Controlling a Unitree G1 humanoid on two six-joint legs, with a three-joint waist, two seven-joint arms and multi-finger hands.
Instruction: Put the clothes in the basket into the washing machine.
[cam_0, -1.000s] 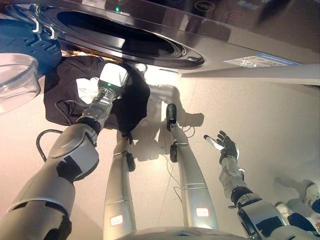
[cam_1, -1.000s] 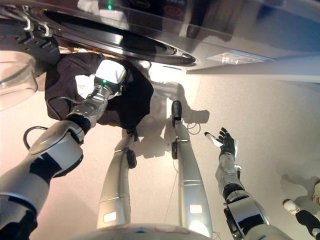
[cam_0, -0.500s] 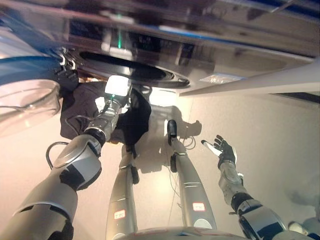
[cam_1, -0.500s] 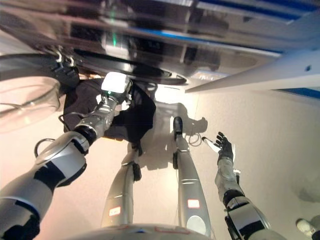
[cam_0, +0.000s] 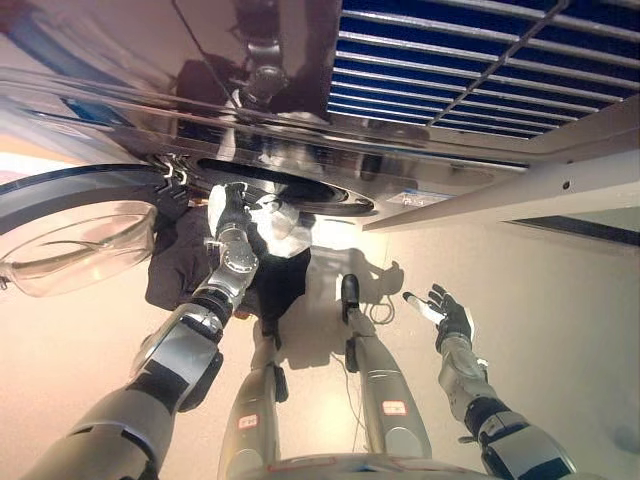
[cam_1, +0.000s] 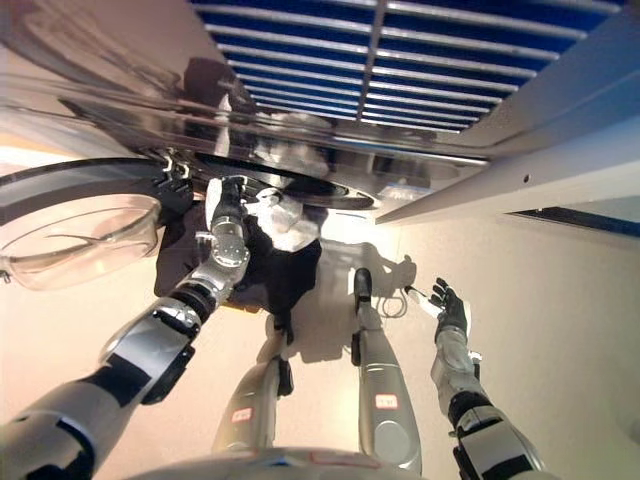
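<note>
The washing machine (cam_0: 300, 120) fills the upper half of the frame, its dark glossy front running from the upper left across to the right, with the round drum opening (cam_0: 290, 190) just left of centre. Its door (cam_0: 80, 235) stands swung open at the left edge, the clear bowl-shaped window facing out. The left hand (cam_0: 232, 205) is raised to the lower lip of that opening, left of centre, and its fingers are closed on a white piece of clothing, right beside the hand and at the rim of the opening. A dark cloth, not held, lies below the machine's front, over the pale floor (cam_0: 560, 300). The right hand (cam_0: 447, 315) shows in the lower right of the frame, well apart from the machine and the clothes, fingers spread and relaxed, holding nothing.
</note>
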